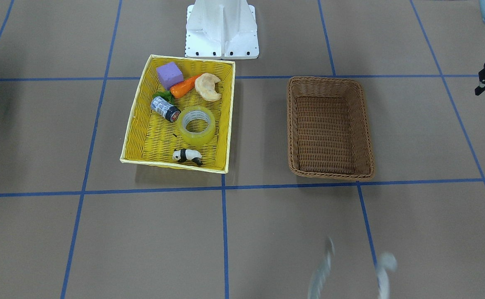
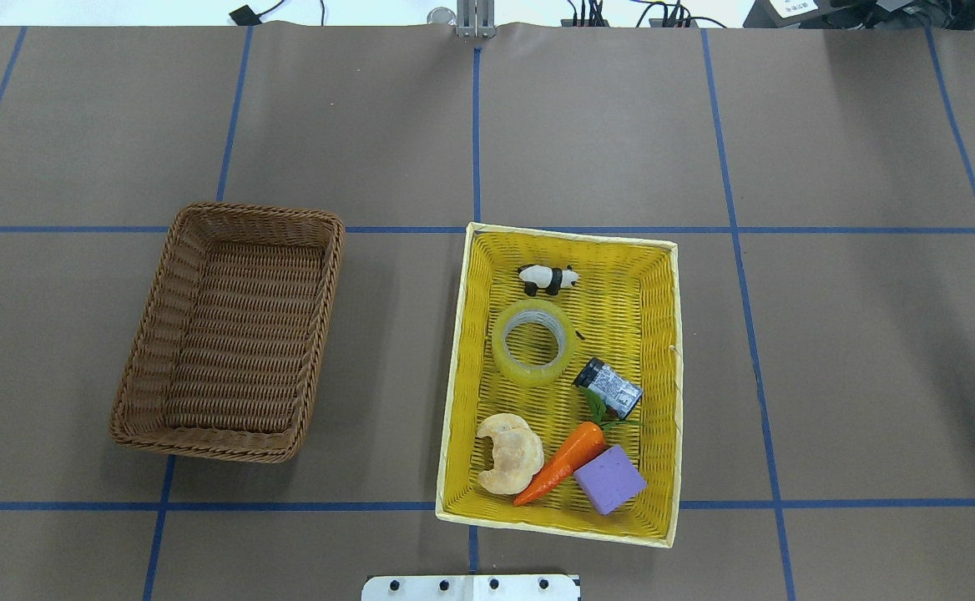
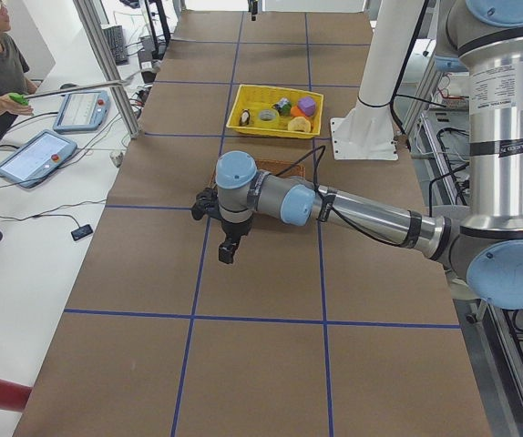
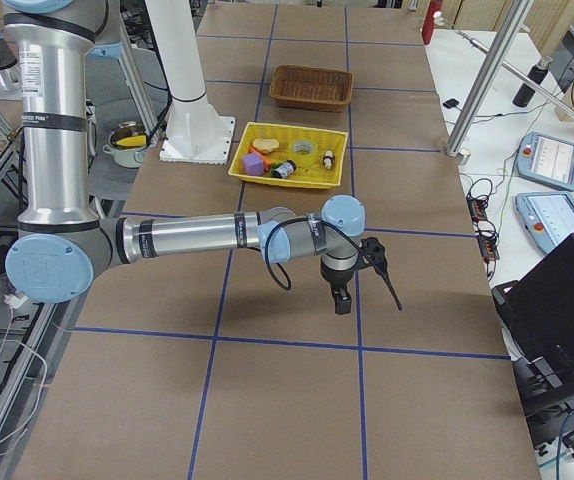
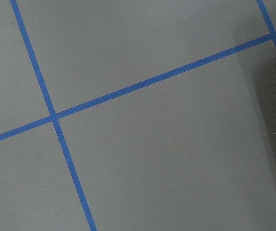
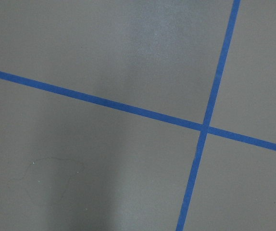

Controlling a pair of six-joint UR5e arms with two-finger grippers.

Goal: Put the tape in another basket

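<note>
The tape (image 1: 196,124), a yellowish translucent roll with a white core, lies flat in the middle of the yellow basket (image 1: 136,112); it also shows in the overhead view (image 2: 532,340). The brown wicker basket (image 1: 325,79) stands beside it with nothing in it (image 2: 258,213). My left gripper (image 3: 228,248) hangs over bare table beyond the brown basket, far from the tape; I cannot tell if it is open. My right gripper (image 4: 341,300) hangs over bare table on the other side of the yellow basket; I cannot tell its state. Both wrist views show table and blue lines, the left one also the edge of the brown basket.
The yellow basket (image 2: 663,334) also holds a panda figure (image 2: 548,278), a small grey-labelled cylinder with a black cap (image 2: 611,386), a carrot (image 2: 563,462), a purple block (image 2: 609,478) and a bread piece (image 2: 508,452). The robot's white base (image 1: 221,29) stands behind it.
</note>
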